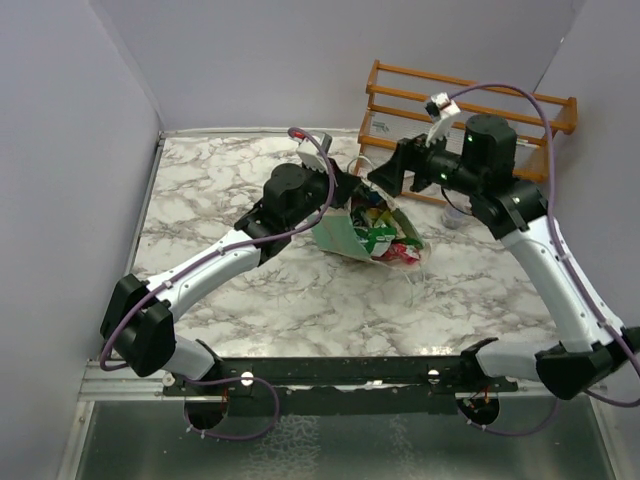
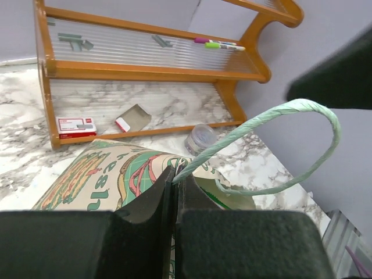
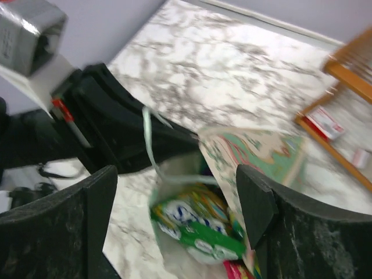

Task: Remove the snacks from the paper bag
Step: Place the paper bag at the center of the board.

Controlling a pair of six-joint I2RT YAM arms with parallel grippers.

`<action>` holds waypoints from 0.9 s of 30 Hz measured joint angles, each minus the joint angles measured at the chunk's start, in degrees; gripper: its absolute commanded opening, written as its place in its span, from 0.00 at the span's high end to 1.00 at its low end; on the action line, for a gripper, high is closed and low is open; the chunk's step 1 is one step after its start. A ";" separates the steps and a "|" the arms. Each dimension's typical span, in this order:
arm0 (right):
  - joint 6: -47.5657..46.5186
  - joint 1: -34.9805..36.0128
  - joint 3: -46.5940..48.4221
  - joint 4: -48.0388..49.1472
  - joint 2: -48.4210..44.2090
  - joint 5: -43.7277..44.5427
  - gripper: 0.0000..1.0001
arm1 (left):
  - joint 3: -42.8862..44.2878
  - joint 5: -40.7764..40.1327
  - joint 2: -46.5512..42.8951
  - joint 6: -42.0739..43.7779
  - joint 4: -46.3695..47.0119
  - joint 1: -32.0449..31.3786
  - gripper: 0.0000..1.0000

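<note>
Left wrist shows your left gripper [image 2: 175, 177] clenched on the paper bag's [image 2: 99, 174] cord handle [image 2: 279, 113], bag at table centre. Your right gripper [image 3: 177, 197] hangs released above the snacks [image 3: 195, 224], six o'clock in its view. Extraction looks about to start, so next reach inside and pinch one packet.

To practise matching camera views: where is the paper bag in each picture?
Top external: bag at centre.
Left wrist: bag at bottom, left of centre.
Right wrist: bag lower middle, mouth towards camera.
Shared landmark: the rack, in all three.
</note>
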 measured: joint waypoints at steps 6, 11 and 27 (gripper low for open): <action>1.51 0.00 -13.14 -1.97 -18.14 14.12 0.01 | 0.00 -4.15 -0.37 -1.16 -1.73 0.00 1.00; 5.40 0.00 -20.70 -3.34 -33.14 22.27 0.00 | 0.00 -8.63 -1.11 -3.04 -3.39 -0.04 1.00; 32.26 0.00 -49.33 -7.78 -41.90 32.20 0.51 | -0.61 -13.90 -2.45 -6.21 -5.92 0.09 1.00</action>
